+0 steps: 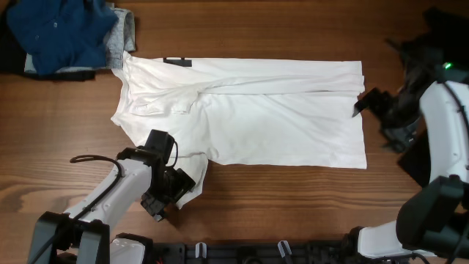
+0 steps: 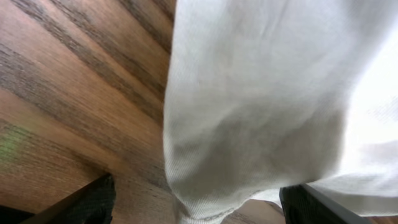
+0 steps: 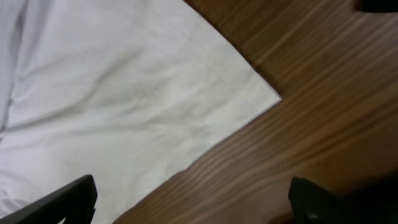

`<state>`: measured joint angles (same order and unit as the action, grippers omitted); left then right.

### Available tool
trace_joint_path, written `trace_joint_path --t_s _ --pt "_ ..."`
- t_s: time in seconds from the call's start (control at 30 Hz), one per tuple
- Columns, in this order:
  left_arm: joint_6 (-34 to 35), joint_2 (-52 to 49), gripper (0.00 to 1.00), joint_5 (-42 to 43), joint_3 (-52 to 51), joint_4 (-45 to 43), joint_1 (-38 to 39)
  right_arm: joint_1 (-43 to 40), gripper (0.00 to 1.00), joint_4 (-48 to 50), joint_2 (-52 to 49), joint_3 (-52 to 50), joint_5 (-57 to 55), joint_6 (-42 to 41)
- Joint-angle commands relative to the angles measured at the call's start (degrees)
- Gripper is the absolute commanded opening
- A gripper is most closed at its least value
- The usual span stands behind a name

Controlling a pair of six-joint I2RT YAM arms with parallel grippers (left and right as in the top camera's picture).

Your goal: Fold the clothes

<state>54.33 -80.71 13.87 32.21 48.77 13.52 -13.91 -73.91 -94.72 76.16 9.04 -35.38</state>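
Note:
The white T-shirt [image 1: 278,117] lies across the middle of the table, with its far side folded over and its collar and black label [image 1: 177,61] at the left. My left gripper [image 1: 182,188] is at the shirt's near-left sleeve. In the left wrist view its fingers [image 2: 199,208] stand wide apart with the white sleeve cloth [image 2: 261,106] between them. My right gripper [image 1: 360,107] hovers at the shirt's right edge. In the right wrist view it [image 3: 193,199] is open and empty above a corner of the shirt [image 3: 124,93] and bare wood.
A pile of garments sits at the far left corner: blue [image 1: 62,33] on top, grey [image 1: 126,33] and black [image 1: 9,55] beneath. The wooden table [image 1: 293,205] shows around the shirt. Dark equipment [image 1: 447,37] stands at the far right.

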Motion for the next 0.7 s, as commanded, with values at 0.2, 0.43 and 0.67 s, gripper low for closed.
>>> trace_joint_path --t_s 0.2,0.43,0.67 --pt "0.37 -1.6 0.85 -1.05 -1.49 -2.1 0.31 0.22 0.91 21.75 0.22 -22.21 5.99 -5.2" --pt "0.37 -1.6 0.87 -1.05 -1.49 -2.1 0.31 0.15 0.84 23.32 0.22 -23.26 -2.89 -5.4" --pt "0.37 -1.6 0.88 -1.05 -1.49 -2.1 0.31 -1.18 0.82 24.0 0.22 -23.26 -7.08 -5.49"
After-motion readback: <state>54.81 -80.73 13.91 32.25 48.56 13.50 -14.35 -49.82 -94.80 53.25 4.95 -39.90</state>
